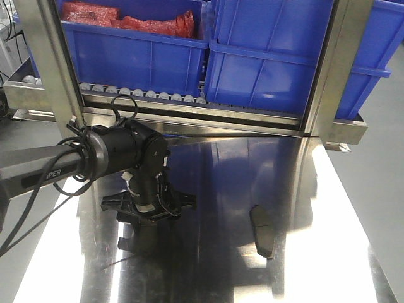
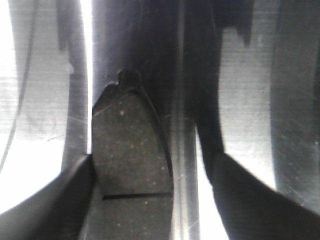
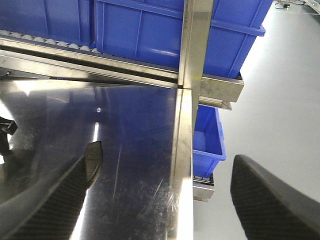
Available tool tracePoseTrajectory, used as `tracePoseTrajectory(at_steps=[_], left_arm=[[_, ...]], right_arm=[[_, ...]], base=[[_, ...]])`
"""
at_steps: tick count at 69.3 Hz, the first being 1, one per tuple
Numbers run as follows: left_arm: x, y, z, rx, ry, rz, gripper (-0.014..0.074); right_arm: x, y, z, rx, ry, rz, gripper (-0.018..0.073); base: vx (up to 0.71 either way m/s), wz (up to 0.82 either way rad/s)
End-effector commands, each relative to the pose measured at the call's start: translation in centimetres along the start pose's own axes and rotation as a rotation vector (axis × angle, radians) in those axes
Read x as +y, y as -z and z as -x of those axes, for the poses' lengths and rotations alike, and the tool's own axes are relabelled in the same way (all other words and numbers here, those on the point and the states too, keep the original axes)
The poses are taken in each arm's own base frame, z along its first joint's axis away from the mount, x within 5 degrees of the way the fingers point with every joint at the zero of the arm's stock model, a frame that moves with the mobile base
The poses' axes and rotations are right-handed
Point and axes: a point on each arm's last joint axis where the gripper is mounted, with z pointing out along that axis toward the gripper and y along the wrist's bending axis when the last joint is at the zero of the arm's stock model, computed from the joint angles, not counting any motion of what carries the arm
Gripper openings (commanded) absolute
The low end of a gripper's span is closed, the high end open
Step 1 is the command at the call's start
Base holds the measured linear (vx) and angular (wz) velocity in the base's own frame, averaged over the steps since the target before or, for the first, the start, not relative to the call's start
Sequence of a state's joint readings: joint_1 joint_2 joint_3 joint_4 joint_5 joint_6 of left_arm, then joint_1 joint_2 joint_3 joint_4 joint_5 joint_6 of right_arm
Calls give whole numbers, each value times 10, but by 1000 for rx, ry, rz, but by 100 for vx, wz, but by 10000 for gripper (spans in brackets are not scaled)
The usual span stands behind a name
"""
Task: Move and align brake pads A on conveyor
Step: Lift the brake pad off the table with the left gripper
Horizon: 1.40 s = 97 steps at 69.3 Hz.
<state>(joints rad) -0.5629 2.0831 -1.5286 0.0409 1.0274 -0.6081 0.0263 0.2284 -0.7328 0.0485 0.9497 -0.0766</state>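
One brake pad [image 2: 131, 150], dark grey with a cross groove and an end tab, lies flat on the shiny steel tabletop [image 1: 214, 170]. My left gripper [image 2: 150, 170] is open and straddles it: the left finger [image 2: 50, 200] sits at the pad's edge and the right finger [image 2: 255, 200] stands apart from it. From the front, the left gripper [image 1: 148, 211] points straight down and hides that pad. A second brake pad [image 1: 262, 230] lies alone to the right, also the pad [image 3: 94, 157] beside my open, empty right gripper [image 3: 160, 205]. The conveyor is out of view.
Blue bins [image 1: 265, 57] stand on a roller rack [image 1: 145, 95] along the table's back, one holding red packets [image 1: 151, 19]. Steel uprights [image 1: 44, 63] flank the rack. Another blue bin [image 3: 206, 140] sits below the table's right edge [image 3: 182, 165].
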Motion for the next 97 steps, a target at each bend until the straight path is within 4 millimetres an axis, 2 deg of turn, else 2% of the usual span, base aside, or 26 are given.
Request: tracePoseTrajectory(at_steps=[1, 7, 14, 30, 38, 52, 75, 84, 97], left_arm=[[-4, 19, 2, -49, 12, -39, 342], [-4, 13, 1, -18, 6, -31, 200], [-7, 12, -2, -11, -58, -25, -10], [-6, 14, -4, 8, -85, -12, -7], [-5, 25, -5, -11, -87, -24, -8], [3, 63, -8, -96, -109, -34, -7], [26, 149, -26, -314, -161, -37, -6], [42, 174, -42, -385, -175, -32, -6], [74, 201, -81, -520, -159, -90, -6]], right_arm=[[-2, 0, 12, -68, 17, -25, 562], [-3, 0, 12, -67, 24, -35, 562], [-4, 0, 12, -67, 30, -42, 562], [-4, 0, 12, -67, 30, -42, 562], [-4, 0, 12, -67, 30, -42, 562], [-4, 0, 12, -67, 30, -42, 562], [-4, 0, 12, -67, 30, -42, 562], [-4, 0, 12, -67, 30, -42, 562], [-4, 0, 12, -66, 34, -47, 562]], base=[[0, 0], [0, 0], [0, 0], [0, 0], [0, 0], [0, 0], [0, 0], [0, 0], [0, 0]])
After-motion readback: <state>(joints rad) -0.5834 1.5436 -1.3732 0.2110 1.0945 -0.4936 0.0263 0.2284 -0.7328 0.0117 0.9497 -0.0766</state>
